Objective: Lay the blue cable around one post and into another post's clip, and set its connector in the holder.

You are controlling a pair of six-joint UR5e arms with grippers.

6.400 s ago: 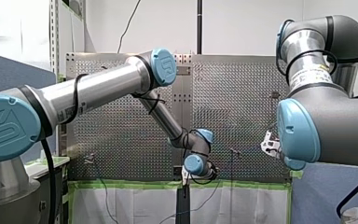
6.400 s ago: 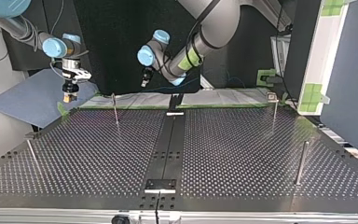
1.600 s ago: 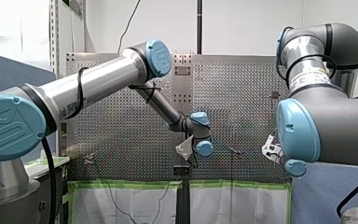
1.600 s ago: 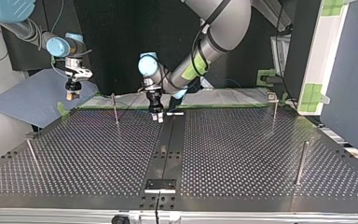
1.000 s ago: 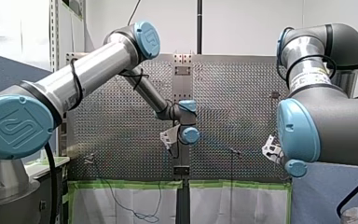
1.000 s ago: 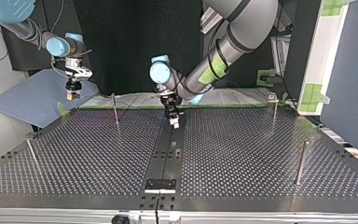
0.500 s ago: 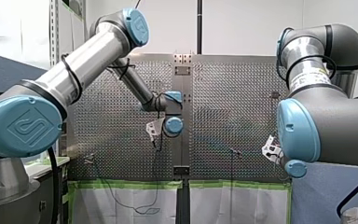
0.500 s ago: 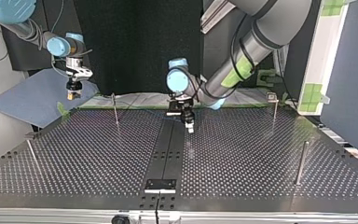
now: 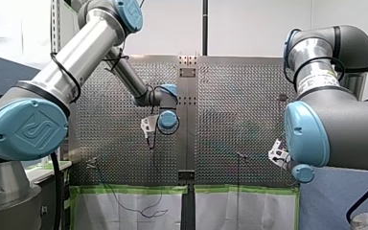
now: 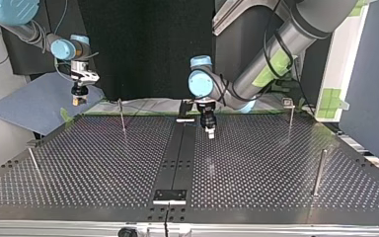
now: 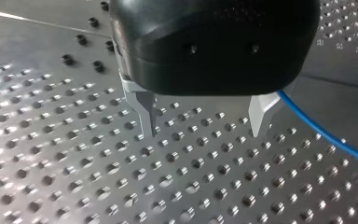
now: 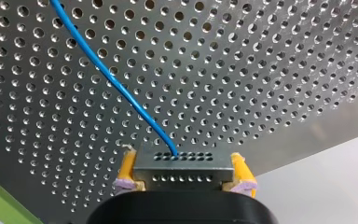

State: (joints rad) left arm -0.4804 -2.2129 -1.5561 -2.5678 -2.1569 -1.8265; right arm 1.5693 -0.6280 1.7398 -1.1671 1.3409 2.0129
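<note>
My right gripper (image 12: 182, 171) is shut, its yellow pads clamped on the two ends of a grey multi-hole connector (image 12: 182, 159). The blue cable (image 12: 112, 79) leaves the connector's face and runs off over the perforated plate. In the top view this gripper (image 10: 79, 99) hangs off the table's far left corner. My left gripper (image 11: 203, 127) is open and empty, fingers pointing down just above the plate. The blue cable (image 11: 326, 137) runs against one finger at its base. In the top view it (image 10: 209, 129) hovers just right of the black centre strip (image 10: 177, 158), near the far edge.
Thin upright posts stand at the top view's far left (image 10: 122, 116), far right (image 10: 290, 121), near right (image 10: 319, 173) and near left (image 10: 34, 165). A small black bracket (image 10: 185, 117) sits at the strip's far end, another plate (image 10: 169, 196) at its near end.
My left arm has swung its open gripper along the far edge, from the left of the centre strip to its right in the top view. The right arm has shifted slightly.
</note>
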